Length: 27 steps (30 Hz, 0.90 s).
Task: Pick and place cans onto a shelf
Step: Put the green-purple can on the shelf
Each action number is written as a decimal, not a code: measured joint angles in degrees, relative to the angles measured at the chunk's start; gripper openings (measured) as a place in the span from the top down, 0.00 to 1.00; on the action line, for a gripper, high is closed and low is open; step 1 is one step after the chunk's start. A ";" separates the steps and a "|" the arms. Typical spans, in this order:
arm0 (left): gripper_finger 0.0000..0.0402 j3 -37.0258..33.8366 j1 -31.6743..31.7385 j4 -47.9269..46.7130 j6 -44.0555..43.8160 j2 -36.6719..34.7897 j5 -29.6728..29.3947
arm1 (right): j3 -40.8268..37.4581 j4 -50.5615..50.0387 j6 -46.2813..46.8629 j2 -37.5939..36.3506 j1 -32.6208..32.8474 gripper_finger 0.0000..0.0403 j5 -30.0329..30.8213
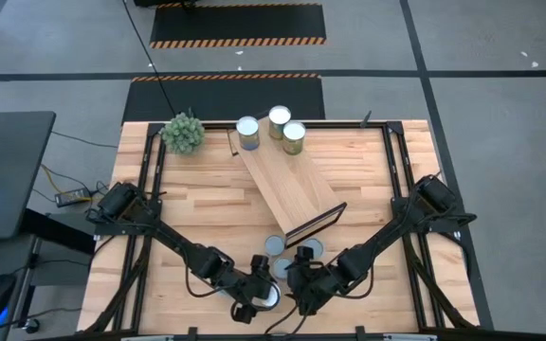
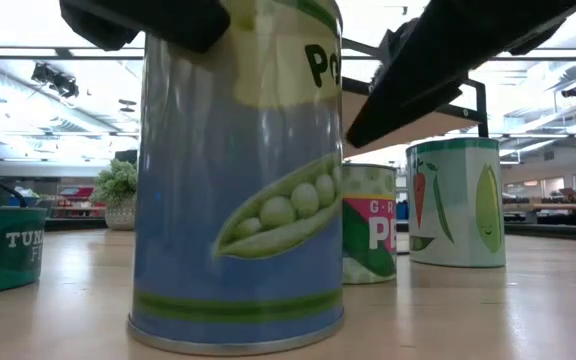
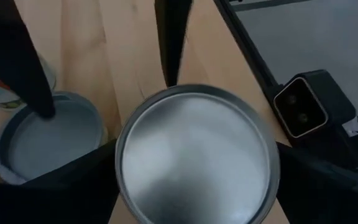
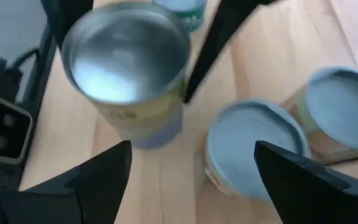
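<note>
Near the front edge of the pale slatted wooden desk (image 1: 188, 199), both dark arms fold inward from their bases at the desk's two sides, elbows low, meeting over a cluster of cans. The left hand (image 1: 265, 296) is closing around a blue-labelled pea can with a silvery round top (image 3: 194, 155), its two dark fingers (image 3: 55, 186) on opposite sides of the can, which stands upright on the desk. The right hand (image 1: 303, 289) hovers just beside it with its fingers spread wide apart and a can between them. Only the low view shows the label, a green pod of peas on blue, and behind it a pink-and-green can (image 2: 369, 222) and a white can with a carrot and pod (image 2: 456, 202). The right wrist view shows two bluish-grey lids (image 4: 253, 146) close together near the pea can. From above, the long light-wood shelf with a dark frame (image 1: 287, 185) lies diagonally mid-desk, with three more cans (image 1: 271, 129) at its far end and a spiky green plant ball (image 1: 184, 133) beside them.
</note>
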 joint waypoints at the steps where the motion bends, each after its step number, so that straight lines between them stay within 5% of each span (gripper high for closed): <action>1: 0.11 0.00 0.01 -0.25 0.00 0.00 -0.02 | 0.00 -1.06 0.08 -0.53 0.03 0.14 -0.48; 9: 0.23 0.00 0.07 -0.38 -0.94 0.00 -0.31 | 0.00 -11.84 5.98 -8.16 0.43 0.14 -0.81; 27: 0.22 -0.05 6.13 -3.48 -8.22 -11.15 0.84 | 0.00 -28.69 17.51 -23.51 3.47 0.14 8.94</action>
